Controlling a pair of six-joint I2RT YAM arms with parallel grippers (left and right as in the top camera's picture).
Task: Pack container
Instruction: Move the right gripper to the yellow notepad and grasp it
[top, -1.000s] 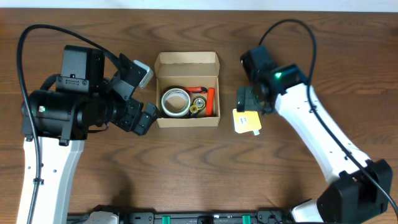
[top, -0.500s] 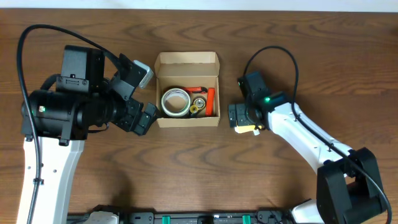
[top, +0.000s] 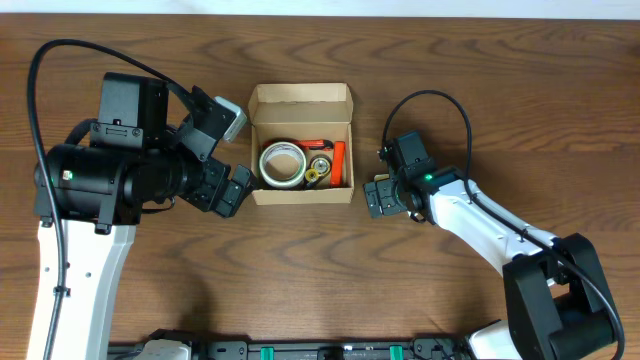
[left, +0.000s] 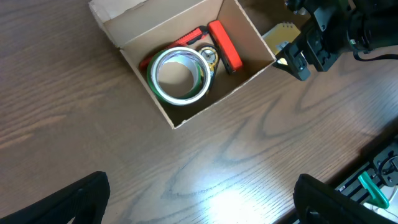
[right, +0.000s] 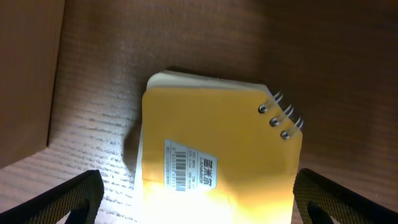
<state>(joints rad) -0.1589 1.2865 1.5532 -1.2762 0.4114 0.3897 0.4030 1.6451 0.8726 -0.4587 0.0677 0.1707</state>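
The container, a tan cardboard box (top: 300, 96), stands open at the table's middle and also shows in the left wrist view (left: 127, 28). It holds a tape roll (top: 282, 163), a small yellow roll (top: 320, 173) and a red-orange item (top: 339, 158). A yellow spiral notepad (right: 211, 134) with a barcode label lies on the table right of the box. My right gripper (right: 200, 202) is open, low over it, with a finger on each side; in the overhead view the gripper (top: 384, 196) hides the pad. My left gripper (top: 234, 188) is open and empty, left of the box.
The box's right wall (right: 28, 81) is close on the left of the right gripper. The left wrist view shows the notepad's corner (left: 281, 34) beside the right gripper (left: 311, 50) and the table's front edge with a rail (left: 379, 180).
My right arm has swung down and left and dropped onto the yellow notepad, which now is covered in the overhead view. The left arm and the box have not moved.
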